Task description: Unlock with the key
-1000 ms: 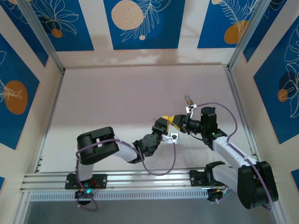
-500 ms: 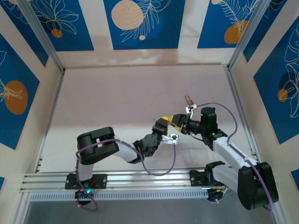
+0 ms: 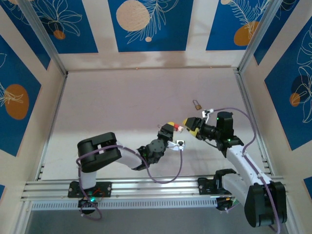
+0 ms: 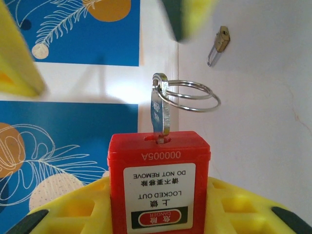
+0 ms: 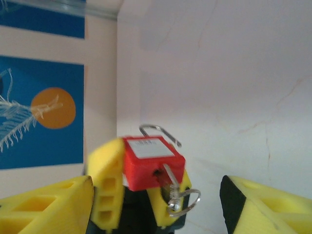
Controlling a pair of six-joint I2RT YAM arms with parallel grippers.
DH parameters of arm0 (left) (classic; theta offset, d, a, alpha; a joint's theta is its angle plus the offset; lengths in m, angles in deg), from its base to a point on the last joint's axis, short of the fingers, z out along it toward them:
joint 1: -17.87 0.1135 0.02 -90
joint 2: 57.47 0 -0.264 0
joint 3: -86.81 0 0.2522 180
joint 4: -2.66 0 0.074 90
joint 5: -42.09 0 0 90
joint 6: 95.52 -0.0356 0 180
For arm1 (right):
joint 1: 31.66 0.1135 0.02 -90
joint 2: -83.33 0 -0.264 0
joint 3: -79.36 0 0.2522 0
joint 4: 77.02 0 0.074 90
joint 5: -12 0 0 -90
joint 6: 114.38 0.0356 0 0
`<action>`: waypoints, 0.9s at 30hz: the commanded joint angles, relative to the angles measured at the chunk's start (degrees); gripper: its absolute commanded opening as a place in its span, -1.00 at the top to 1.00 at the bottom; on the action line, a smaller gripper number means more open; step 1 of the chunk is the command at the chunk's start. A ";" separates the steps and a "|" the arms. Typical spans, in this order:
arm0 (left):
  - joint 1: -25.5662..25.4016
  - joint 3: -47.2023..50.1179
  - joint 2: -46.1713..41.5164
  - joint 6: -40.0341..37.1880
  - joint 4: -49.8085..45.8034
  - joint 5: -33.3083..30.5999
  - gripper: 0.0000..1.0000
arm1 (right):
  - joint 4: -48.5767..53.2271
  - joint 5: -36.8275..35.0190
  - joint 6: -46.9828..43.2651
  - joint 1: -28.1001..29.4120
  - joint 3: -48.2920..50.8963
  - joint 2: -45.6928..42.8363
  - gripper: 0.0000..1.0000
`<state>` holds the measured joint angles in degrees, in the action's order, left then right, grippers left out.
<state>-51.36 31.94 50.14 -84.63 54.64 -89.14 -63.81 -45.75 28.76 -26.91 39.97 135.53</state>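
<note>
**Ana:** Pale table (image 3: pixel 122 107), blue leaf-print walls (image 3: pixel 146 24) all round, and we're right in the thick of it. What have we got?

**Ben:** We've got the left gripper (image 3: pixel 170 129) with its yellow fingers clamped on the red padlock (image 4: pixel 158 190), keyhole end turned towards the other arm. The key (image 4: pixel 160 114) sits in that keyhole, blade in, bow sticking out, split ring (image 4: pixel 192 96) dangling off it.

**Ana:** And the right gripper (image 3: pixel 191 126)?

**Ben:** Fingers spread wide, nothing between them. From its wrist camera we see the key just ahead of the gap, just let go.

**Ana:** What about the shackle (image 5: pixel 158 131)?

**Ben:** We see its loop behind the red body, but we can't tell whether it's sprung. Our call: the turn is already done.

**Ana:** How would that key handle?

**Ben:** It's tiny, thin, stiff metal with next to no weight, and smooth, so probably slick. We'd pinch the flat bow across its two faces, close to the lock body. We'd keep off the ring, because it's loose and would only swivel. Then we'd twist gently about the blade's own axis, since a sideways shove could bend it or drag it out.

**Ana:** And the brass padlock (image 4: pixel 222 39)?

**Ben:** That's lying on the table beyond, well apart. Not ours.
</note>
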 commanded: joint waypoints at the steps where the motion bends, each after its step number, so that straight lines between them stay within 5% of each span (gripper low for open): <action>1: 0.76 0.49 -3.12 2.33 -2.78 -0.61 0.34 | 5.17 1.16 -3.89 -3.48 -6.84 -2.36 -0.41; 10: 5.60 -0.32 -13.48 10.96 -25.90 4.02 0.41 | 4.68 4.76 -5.24 -8.27 -5.75 -2.55 -0.41; 18: 9.50 -1.17 -19.04 10.91 -34.80 5.51 0.40 | 1.06 0.19 -6.08 -7.90 -2.11 -1.35 -0.41; 23: 12.31 -6.36 -22.18 22.07 -52.24 11.97 0.37 | 0.34 -3.20 -7.18 -7.43 -1.94 -0.25 -0.41; 27: 12.85 -7.41 -21.03 22.97 -54.76 12.53 0.38 | -0.41 -2.20 -7.27 -7.22 -1.95 1.95 -0.41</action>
<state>-38.90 26.33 29.97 -65.66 5.92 -79.35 -63.09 -47.70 22.75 -34.60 37.66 136.47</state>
